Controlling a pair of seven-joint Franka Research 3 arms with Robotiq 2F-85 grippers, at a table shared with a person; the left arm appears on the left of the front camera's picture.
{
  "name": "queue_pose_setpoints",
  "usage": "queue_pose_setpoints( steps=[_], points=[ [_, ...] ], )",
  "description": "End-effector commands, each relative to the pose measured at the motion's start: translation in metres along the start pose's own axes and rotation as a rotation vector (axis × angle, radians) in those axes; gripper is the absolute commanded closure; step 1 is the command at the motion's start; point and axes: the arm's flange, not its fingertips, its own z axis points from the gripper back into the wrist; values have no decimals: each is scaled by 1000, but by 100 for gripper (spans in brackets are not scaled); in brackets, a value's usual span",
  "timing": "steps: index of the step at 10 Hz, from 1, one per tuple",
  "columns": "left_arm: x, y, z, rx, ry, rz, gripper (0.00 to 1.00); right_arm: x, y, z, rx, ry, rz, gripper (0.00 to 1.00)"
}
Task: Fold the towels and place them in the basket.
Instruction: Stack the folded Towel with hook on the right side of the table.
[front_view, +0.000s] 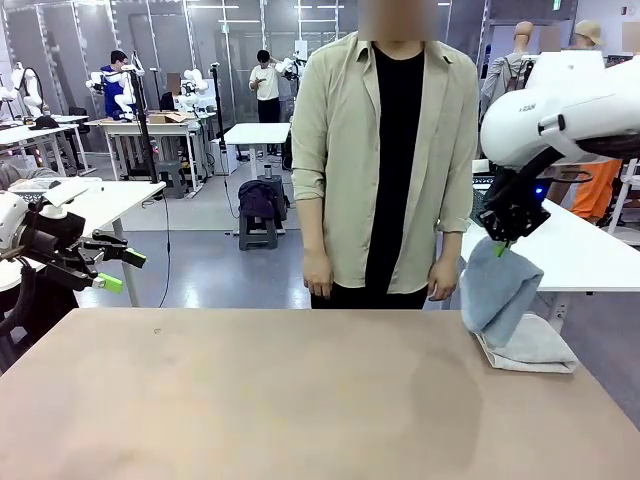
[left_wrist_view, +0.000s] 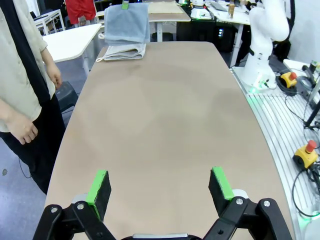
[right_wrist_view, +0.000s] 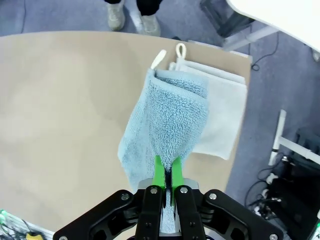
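At the far left the left gripper (front_view: 118, 271) is hanging off the counter (front_view: 300, 400) edge with its jaws spread wide on nothing, probably parked clear while the other arm is working. In the middle a person (front_view: 385, 150) is standing at the far side with both hands hanging loose, seemingly just watching. To the right, the right gripper (front_view: 505, 243) is pinching a light blue towel (front_view: 500, 290) by its top edge, jaws clamped tight on the terry, so the cloth is dangling in a loose fold, likely lifted to be carried somewhere flat for folding. Under its lower end a cream-white towel (front_view: 535, 345) is lying folded at the counter's far right corner. The basket is nowhere to be made out, and whether the blue towel's hem is touching the cream one is hard to tell.
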Motion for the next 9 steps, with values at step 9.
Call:
queue_pose_setpoints(
  steps=[9],
  points=[
    [0, -4, 0, 4, 4, -10, 0, 49, -138, -74, 283, 142, -40, 94]
  ],
)
